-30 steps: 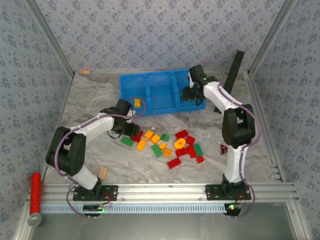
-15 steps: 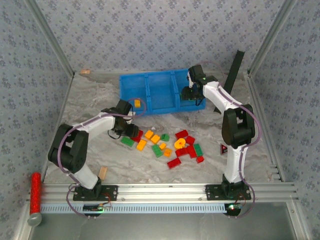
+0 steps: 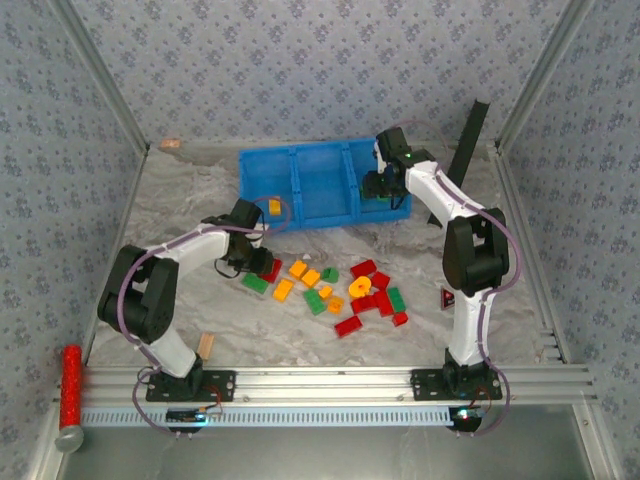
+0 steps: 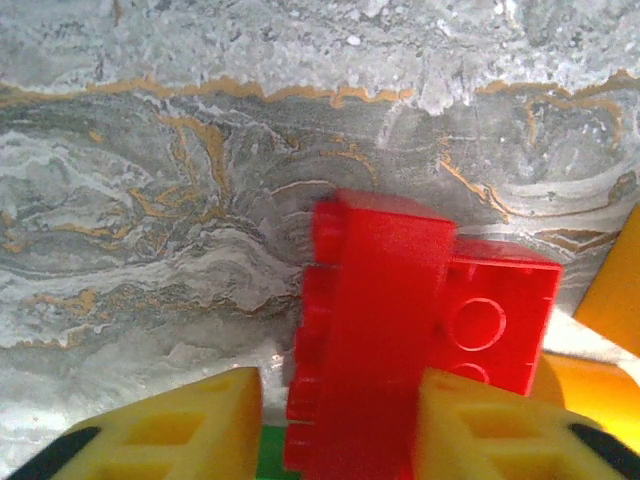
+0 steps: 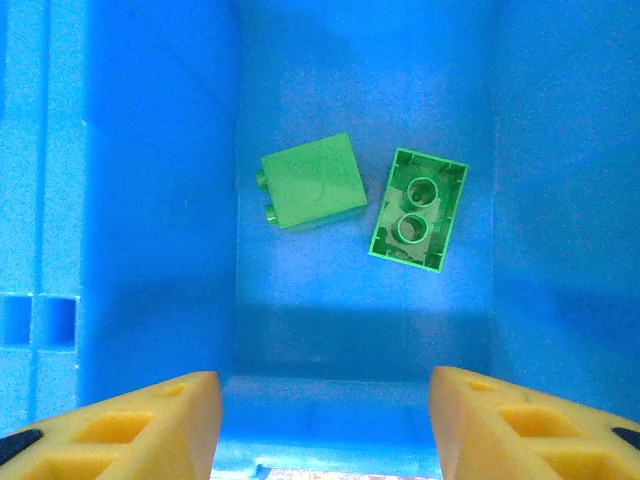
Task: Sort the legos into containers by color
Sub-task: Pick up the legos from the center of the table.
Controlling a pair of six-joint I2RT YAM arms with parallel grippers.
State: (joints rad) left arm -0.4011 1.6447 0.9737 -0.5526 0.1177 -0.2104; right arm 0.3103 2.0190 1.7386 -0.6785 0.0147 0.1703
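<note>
Red, green and orange legos (image 3: 340, 290) lie scattered mid-table. The blue bin (image 3: 300, 152) of containers stands behind them. Its left compartment holds a yellow lego (image 3: 274, 206). My left gripper (image 3: 258, 262) (image 4: 340, 430) straddles a red lego (image 4: 370, 340) (image 3: 271, 268) standing on its side. The right finger (image 4: 490, 430) touches it, while a narrow gap remains at the left finger (image 4: 180, 430). A second red lego (image 4: 495, 320) lies just to the right of the first. My right gripper (image 3: 380, 185) (image 5: 325, 420) hangs open over the right compartment (image 5: 150, 200), where two green legos (image 5: 312, 180) (image 5: 420, 210) lie.
A tan wooden block (image 3: 206, 345) sits near the left arm's base. A long red cylinder (image 3: 70, 385) lies by the front rail (image 3: 320, 380). A black upright bar (image 3: 468, 140) leans at the back right. A green lego (image 3: 254, 283) lies beside the left gripper.
The left gripper's jaws have narrowed around the red lego and the hand has settled lower over it. The right arm has not moved.
</note>
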